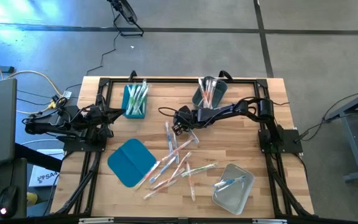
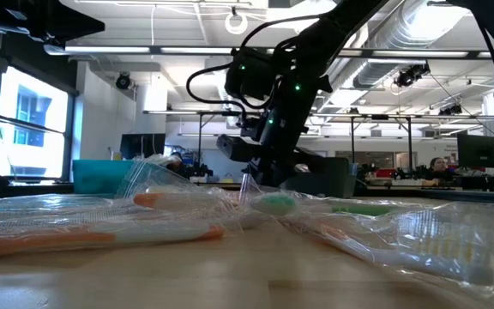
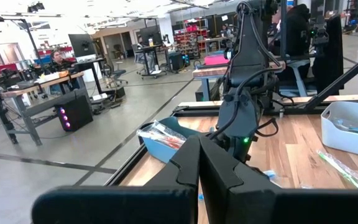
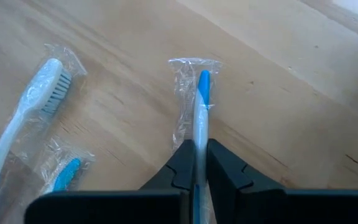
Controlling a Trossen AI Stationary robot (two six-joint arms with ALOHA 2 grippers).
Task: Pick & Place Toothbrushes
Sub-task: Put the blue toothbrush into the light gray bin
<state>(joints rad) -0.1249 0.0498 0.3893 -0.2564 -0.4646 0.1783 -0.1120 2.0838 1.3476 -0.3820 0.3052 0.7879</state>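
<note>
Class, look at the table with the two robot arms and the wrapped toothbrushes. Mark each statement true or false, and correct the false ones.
1. The right gripper has its jaws shut on a blue toothbrush. True.
2. The teal lid covers a bin. False: it lies flat on the table.
3. The teal bin holds toothbrushes. True.
4. The left gripper holds a toothbrush. False: it is shut on nothing.

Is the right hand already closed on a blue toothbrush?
Yes, in the right wrist view the right hand has its fingers pressed on a wrapped blue toothbrush over the table.
</note>
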